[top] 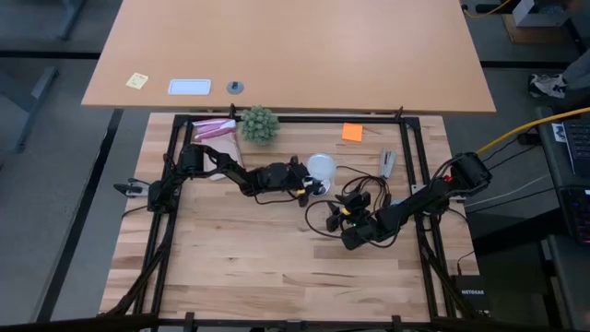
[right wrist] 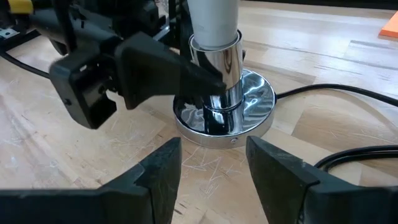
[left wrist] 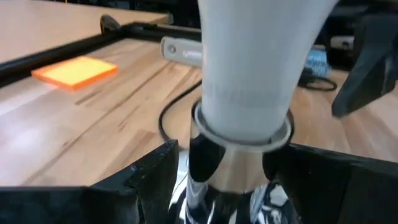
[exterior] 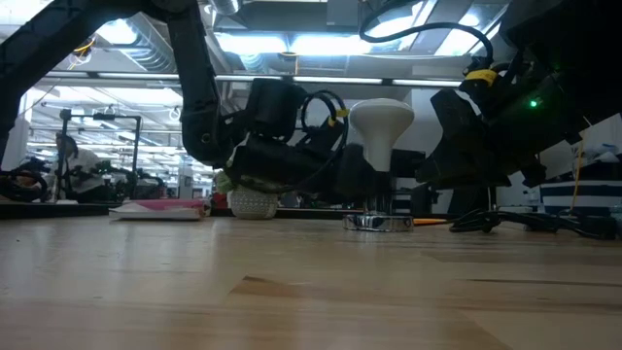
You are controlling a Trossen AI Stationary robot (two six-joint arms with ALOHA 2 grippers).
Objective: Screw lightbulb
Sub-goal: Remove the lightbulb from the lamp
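Note:
The white lightbulb [top: 320, 167] stands upright with its narrow end in the chrome socket [right wrist: 249, 106], whose round base rests on the wooden table; the low view shows its dome [exterior: 381, 117] above the base [exterior: 379, 222]. My left gripper [left wrist: 227, 163] comes level from the table's left. It is open, with one finger on each side of the socket's chrome stem [left wrist: 227, 155], just under the bulb's neck [left wrist: 249, 93]. My right gripper [right wrist: 214, 165] is open and holds nothing. It slants down at the socket's base from the near right, a short way off [top: 343, 214]. My left gripper's fingers [left wrist: 155, 177] stand close on both sides of the socket's chrome stem [right wrist: 214, 81], level from the table's left. I cannot tell whether they touch it. The socket stays flat on the table and the bulb upright.
The socket's black cord [right wrist: 348, 93] loops over the table to the right. A small green plant [top: 259, 124], a pink packet [top: 214, 128], an orange sticky note [top: 352, 132] and a small grey-blue object [top: 387, 163] lie along the far side. Black frame rails [top: 412, 157] border the board.

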